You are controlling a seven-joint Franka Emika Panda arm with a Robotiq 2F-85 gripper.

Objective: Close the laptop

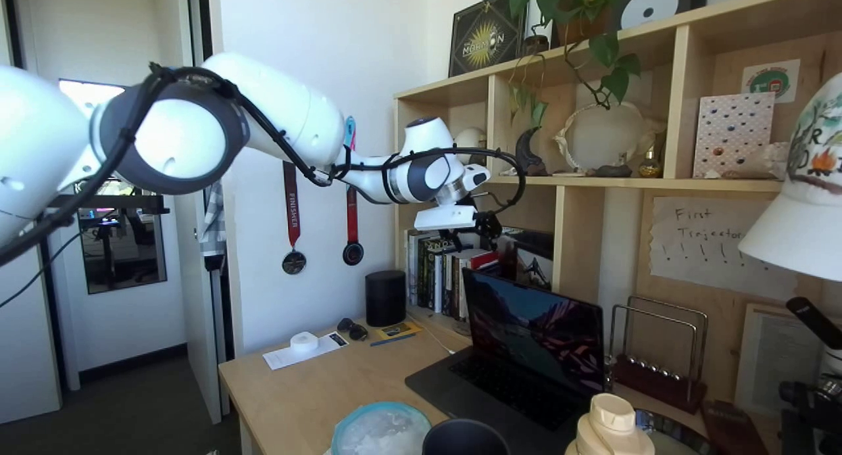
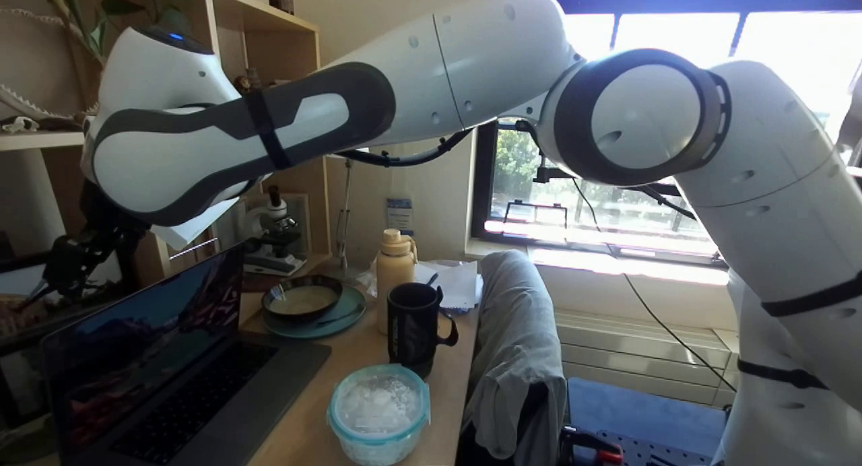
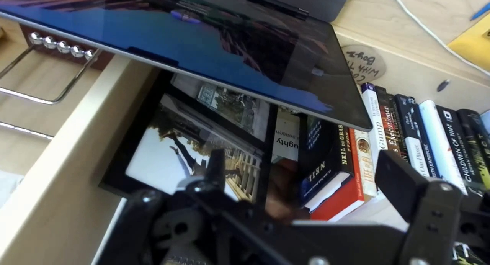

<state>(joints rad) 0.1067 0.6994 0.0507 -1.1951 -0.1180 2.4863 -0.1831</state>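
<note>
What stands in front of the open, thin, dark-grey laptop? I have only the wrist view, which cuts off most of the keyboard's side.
Observer: In both exterior views, a turquoise-rimmed, round, translucent container stands before the laptop.
Operator: Thank you. And what is standing beside this container?
Observer: A black, handled mug, also seen in both exterior views.
Operator: My picture's edge cuts the row of upright paper books. Which object is past them?
Observer: In an exterior view, a black cylindrical speaker stands past that row.
</note>
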